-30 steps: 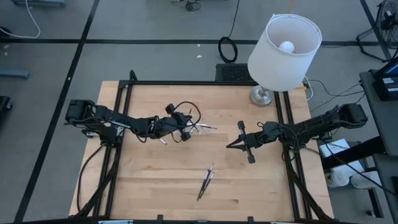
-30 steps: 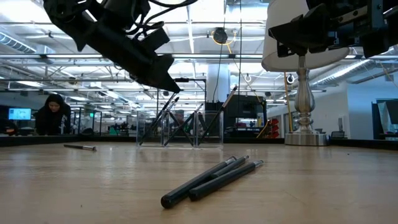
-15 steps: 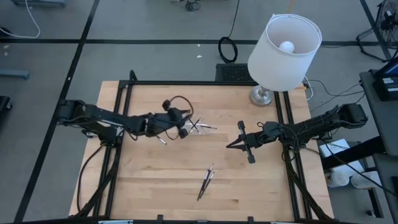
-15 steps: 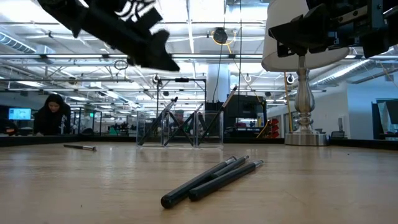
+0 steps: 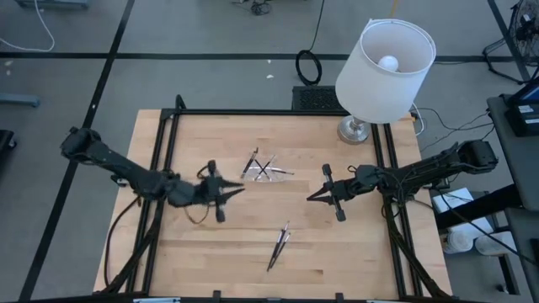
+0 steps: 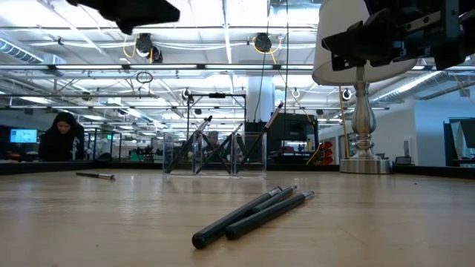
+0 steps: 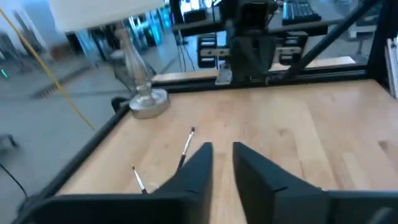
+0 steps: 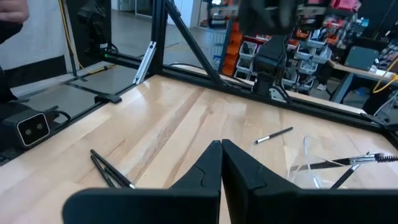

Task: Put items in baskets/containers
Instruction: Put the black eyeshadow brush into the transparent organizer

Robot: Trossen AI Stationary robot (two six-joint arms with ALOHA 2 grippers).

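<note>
The clear container (image 5: 266, 168) stands on the wood at the table's middle, with several dark brushes (image 8: 348, 163) leaning crossed inside it. Three brushes (image 5: 279, 244) lie side by side toward the near edge. A single brush (image 8: 273, 135) lies flat on the table left of the container. My left gripper (image 5: 240, 190) hovers left of and nearer than the container, pointing right, open with nothing between its fingers (image 7: 205, 158). My right gripper (image 5: 310, 197) hangs right of the container, shut and empty.
A white lamp (image 5: 386, 63) stands on its metal base (image 5: 354, 129) at the far right corner. A black frame (image 5: 164, 143) borders the table's far, left and right sides. Bare wood lies between the three near brushes and the left edge.
My left gripper has drawn back from the container toward the table's near-left and has risen, passing out of the top of the low view. The brushes in the container now show uncovered from above. My right arm has kept still.
</note>
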